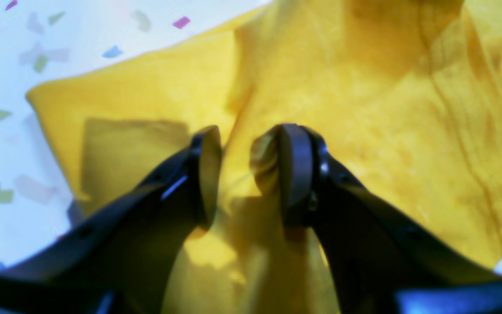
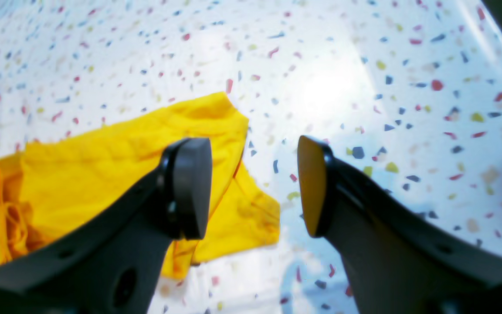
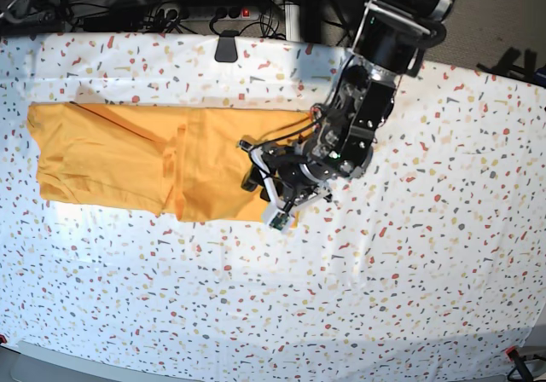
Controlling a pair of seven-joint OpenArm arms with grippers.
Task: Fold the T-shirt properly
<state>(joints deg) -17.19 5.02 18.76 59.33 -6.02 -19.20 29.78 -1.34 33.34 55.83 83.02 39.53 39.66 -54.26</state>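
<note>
The orange-yellow T-shirt (image 3: 128, 156) lies flat along the far-left part of the speckled table (image 3: 384, 297), stretched left to right. My left gripper (image 3: 258, 176) is low over the shirt's right end, near its front edge. In the left wrist view its fingers (image 1: 294, 170) stand apart, so the left gripper (image 1: 244, 170) is only part open. A ridge of the T-shirt (image 1: 364, 109) runs up into the gap; I cannot tell whether the pads touch it. My right gripper (image 2: 255, 183) hangs open and empty above bare table, just right of a corner of the T-shirt (image 2: 116, 161). The base view does not show the right gripper.
Cables and a power strip (image 3: 213, 11) run behind the table's far edge, where a black clip (image 3: 226, 48) sits. The white speckled table cover (image 2: 364, 87) spreads right of and in front of the shirt. The left arm (image 3: 384, 49) reaches in from the far right.
</note>
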